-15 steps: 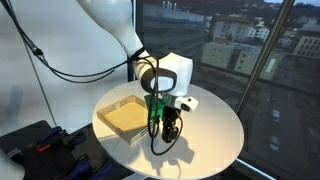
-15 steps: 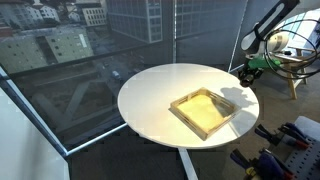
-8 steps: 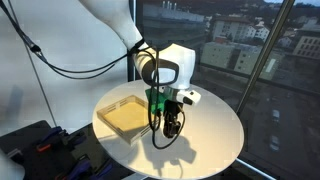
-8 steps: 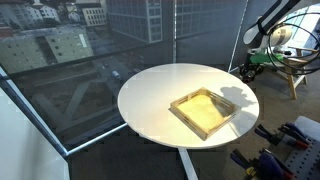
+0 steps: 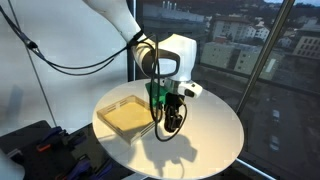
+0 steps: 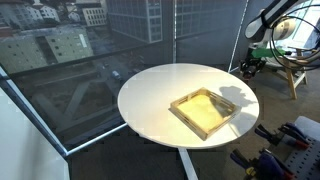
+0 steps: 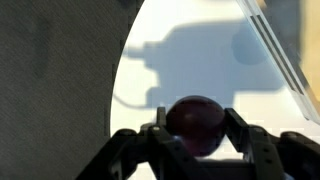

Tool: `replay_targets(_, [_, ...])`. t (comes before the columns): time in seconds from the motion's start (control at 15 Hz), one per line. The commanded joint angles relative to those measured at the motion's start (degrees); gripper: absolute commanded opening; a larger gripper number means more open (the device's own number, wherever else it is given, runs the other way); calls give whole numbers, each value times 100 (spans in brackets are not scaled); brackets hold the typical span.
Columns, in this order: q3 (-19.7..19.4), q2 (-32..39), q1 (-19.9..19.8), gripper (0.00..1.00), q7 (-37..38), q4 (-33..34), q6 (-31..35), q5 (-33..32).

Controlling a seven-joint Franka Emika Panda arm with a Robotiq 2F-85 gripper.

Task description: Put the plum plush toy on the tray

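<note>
- Purple-red round plush plum (image 7: 195,122) is clenched in the jaws, off the bench.
- Squishy ball, so it might slip out short of the shallow tan square tray (image 5: 120,118).

Open air lies over the round white tabletop (image 5: 210,138) and the shallow square pale-tan tray (image 5: 125,117) beside the hanging black gripper (image 5: 170,120); only the tray's low rim rises between them.

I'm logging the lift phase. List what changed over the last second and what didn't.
The gripper rose a little from the table, and the wrist above it went up too. It is still shut on the plum plush toy, as it was in the earlier pictures. The tray stayed put, empty.
</note>
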Motion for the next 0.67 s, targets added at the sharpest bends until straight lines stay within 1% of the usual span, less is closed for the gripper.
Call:
replay_targets(0.0, [74,-252,-43,34,-385,-102,-169,-48])
replay_targets(0.33, [185,-314,-86,34,-1067,-106,-215,-30])
replay_targets(0.6, [232,-344,-76,34,-1384,-107,-280,-46])
